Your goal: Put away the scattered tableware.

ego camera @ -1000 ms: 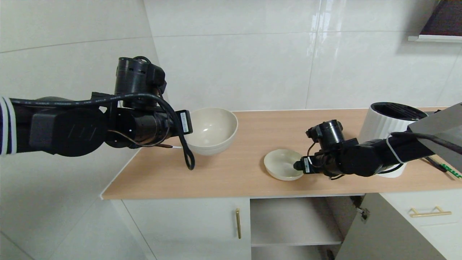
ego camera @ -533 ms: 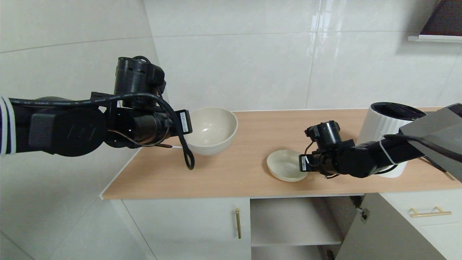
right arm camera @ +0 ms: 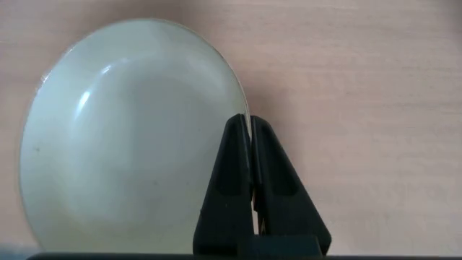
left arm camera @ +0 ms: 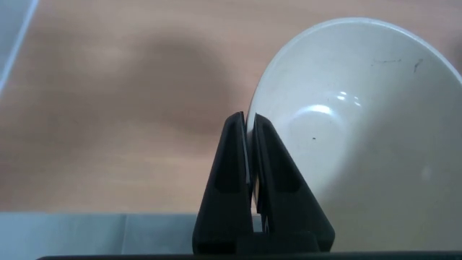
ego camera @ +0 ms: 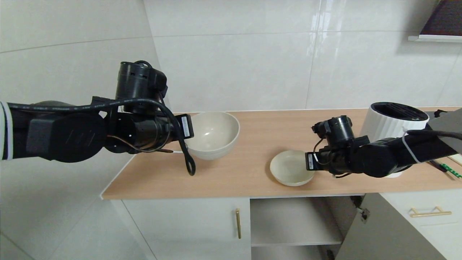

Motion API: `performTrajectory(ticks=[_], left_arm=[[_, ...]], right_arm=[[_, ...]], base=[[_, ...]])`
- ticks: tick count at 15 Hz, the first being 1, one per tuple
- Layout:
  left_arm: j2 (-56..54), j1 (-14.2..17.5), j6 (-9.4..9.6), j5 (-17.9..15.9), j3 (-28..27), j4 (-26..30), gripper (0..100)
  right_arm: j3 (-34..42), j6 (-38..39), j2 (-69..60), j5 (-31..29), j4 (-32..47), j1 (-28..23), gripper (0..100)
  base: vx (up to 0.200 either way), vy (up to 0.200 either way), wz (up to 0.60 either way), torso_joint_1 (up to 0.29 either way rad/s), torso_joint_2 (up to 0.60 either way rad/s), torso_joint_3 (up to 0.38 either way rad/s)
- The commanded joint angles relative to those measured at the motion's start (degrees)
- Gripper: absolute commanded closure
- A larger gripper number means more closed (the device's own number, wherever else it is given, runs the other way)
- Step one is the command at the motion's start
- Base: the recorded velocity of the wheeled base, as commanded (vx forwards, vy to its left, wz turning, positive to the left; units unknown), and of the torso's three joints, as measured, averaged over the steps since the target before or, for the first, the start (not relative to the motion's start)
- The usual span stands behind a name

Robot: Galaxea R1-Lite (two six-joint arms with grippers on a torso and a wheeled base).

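As left tool (left arm camera: 250, 119) clamps a deep cream bowl (left arm camera: 346, 108), right tool (right arm camera: 250, 123) clamps shallow dish (right arm camera: 130, 130).

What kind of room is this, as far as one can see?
Probably a kitchen: a wooden countertop over white cabinets, tiled walls, and a large bowl and a small bowl at the counter.

- The left gripper (left arm camera: 250, 123) is held level (forearm horizontal) and clamped on the rim of the large bowl (ego camera: 214, 133).
- The right gripper (right arm camera: 250, 126) is pointed toward the robot's left, closed on the rim of the small bowl (ego camera: 288, 168).
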Motion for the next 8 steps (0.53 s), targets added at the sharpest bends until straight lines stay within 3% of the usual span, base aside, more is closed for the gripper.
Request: performTrajectory(ticks=[1, 2, 4, 8], left_arm=[[-4.7, -2.8, -0.4, -0.1, 6.3, -0.2, 100], [-7.2, -4.4, -0.05, -0.1, 10.8, -1.6, 100], [-9.0, -5.9, 0.83, 0.0, 14.3, -3.9, 100], [-10.3, -8.1, 0.3, 0.0, 23.8, -7.3, 100]], right_arm=[[8.2, -0.5, -15.9, 2.2, 0.1, 1.2, 100], [10.8, -0.6, -20.3, 2.2, 0.2, 1.3, 100], [14.4, -0.6, -24.7, 2.1, 0.1, 1.5, 100], [25.0, -0.2, -29.5, 0.4, -3.1, 4.3, 100]], base=[[0.0, 0.0, 0.0, 0.0, 0.0, 0.0], [0.0, 0.0, 0.0, 0.0, 0.0, 0.0], [0.0, 0.0, 0.0, 0.0, 0.0, 0.0], [0.0, 0.0, 0.0, 0.0, 0.0, 0.0]])
